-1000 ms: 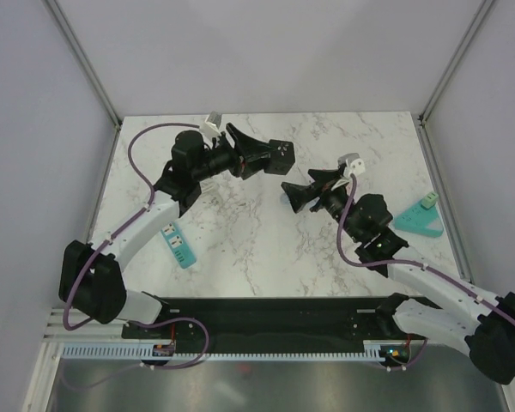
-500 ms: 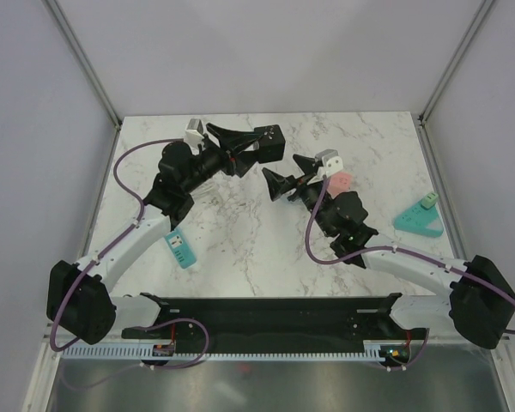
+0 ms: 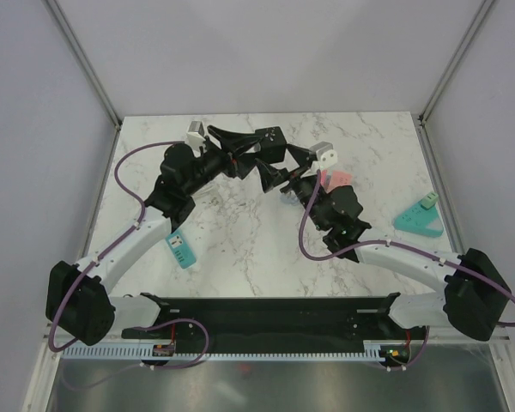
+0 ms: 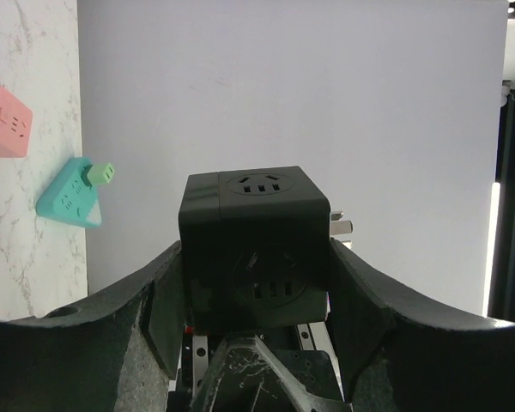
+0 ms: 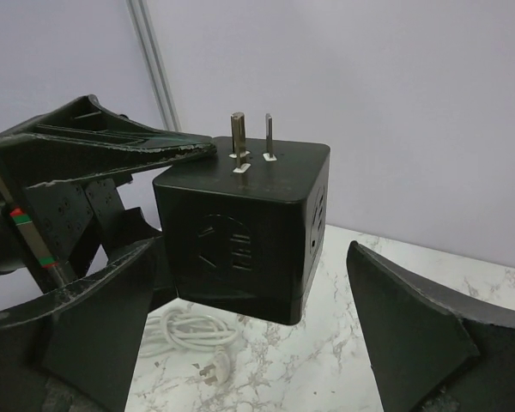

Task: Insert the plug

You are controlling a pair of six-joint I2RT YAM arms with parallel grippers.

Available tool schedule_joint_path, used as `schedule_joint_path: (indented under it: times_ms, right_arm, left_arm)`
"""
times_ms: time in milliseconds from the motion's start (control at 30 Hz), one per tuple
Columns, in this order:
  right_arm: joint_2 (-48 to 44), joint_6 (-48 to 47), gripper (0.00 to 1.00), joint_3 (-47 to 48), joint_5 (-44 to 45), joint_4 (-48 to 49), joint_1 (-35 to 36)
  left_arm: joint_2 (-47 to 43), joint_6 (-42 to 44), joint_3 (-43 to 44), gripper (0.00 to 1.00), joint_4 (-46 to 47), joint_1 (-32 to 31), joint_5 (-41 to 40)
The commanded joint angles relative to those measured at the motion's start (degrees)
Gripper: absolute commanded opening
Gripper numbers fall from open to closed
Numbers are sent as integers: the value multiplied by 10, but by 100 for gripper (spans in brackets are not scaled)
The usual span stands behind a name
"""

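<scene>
My left gripper is shut on a black cube socket and holds it above the back of the table. In the right wrist view the black cube socket has metal prongs pointing up. My right gripper stands wide open right at the cube, one finger on each side, with a clear gap on its right side. A white plug on a coiled white cable lies on the marble table below.
A pink socket cube lies just behind my right arm. A teal triangular socket carrying a green plug sits at the right edge. A teal power strip lies beside the left arm. Walls enclose the table.
My right gripper has swung left and back across the table until its open fingers reach the cube. The left gripper lifted the cube slightly.
</scene>
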Motion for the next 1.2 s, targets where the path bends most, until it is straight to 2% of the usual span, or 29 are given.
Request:
schedule_joint_path:
  times_ms: [0, 100, 200, 233, 300, 333, 367, 400, 433, 467, 500, 533, 567, 667, 900, 967, 1033, 1167]
  right_arm:
    - [23, -20, 98, 33, 28, 29, 6]
    - [38, -30, 95, 46, 41, 35, 6]
    - [53, -31, 86, 60, 49, 45, 8]
    - [55, -45, 76, 64, 49, 47, 7]
    - [60, -48, 62, 64, 55, 58, 7]
    - [60, -52, 51, 61, 57, 63, 8]
    - [60, -54, 46, 59, 57, 67, 8]
    - [59, -56, 34, 58, 57, 70, 7]
    - [59, -62, 27, 57, 57, 70, 7]
    - [56, -65, 19, 57, 55, 69, 8]
    - [54, -67, 0, 55, 54, 71, 8]
    - [47, -68, 0, 49, 56, 73, 7]
    - [43, -70, 0, 44, 56, 75, 7]
    - [22, -75, 0, 35, 46, 60, 7]
    - [-19, -78, 0, 22, 19, -31, 7]
    - [-34, -74, 0, 21, 11, -63, 7]
    - [-60, -67, 0, 15, -1, -119, 6]
    - [-101, -74, 0, 25, -17, -258, 6]
  left_arm:
    - [-25, -21, 3, 2, 33, -11, -17]
    - [-28, -19, 0, 2, 32, -19, -19]
    - [-32, -20, -8, 2, 33, -27, -21]
    - [-33, -19, -11, 2, 33, -29, -20]
    - [-38, -18, -17, 2, 32, -31, -20]
    - [-40, -14, -20, 3, 32, -32, -19]
    - [-43, -14, -24, 7, 31, -32, -18]
    - [-44, -14, -29, 12, 28, -33, -17]
    - [-47, -14, -31, 19, 28, -33, -15]
    - [-47, -9, -36, 38, 28, -33, -14]
    - [-49, -3, -36, 46, 27, -34, -11]
    - [-50, 20, -36, 54, 25, -34, -8]
    - [-52, 36, -34, 66, 22, -34, -6]
    - [-59, 87, -27, 77, -15, -34, -5]
    - [-75, 187, -22, 84, -47, -32, 22]
    - [-76, 248, -7, 85, -73, -30, 35]
    - [-76, 337, 31, 85, -120, -29, 50]
    - [-77, 511, 105, 85, -298, -28, 67]
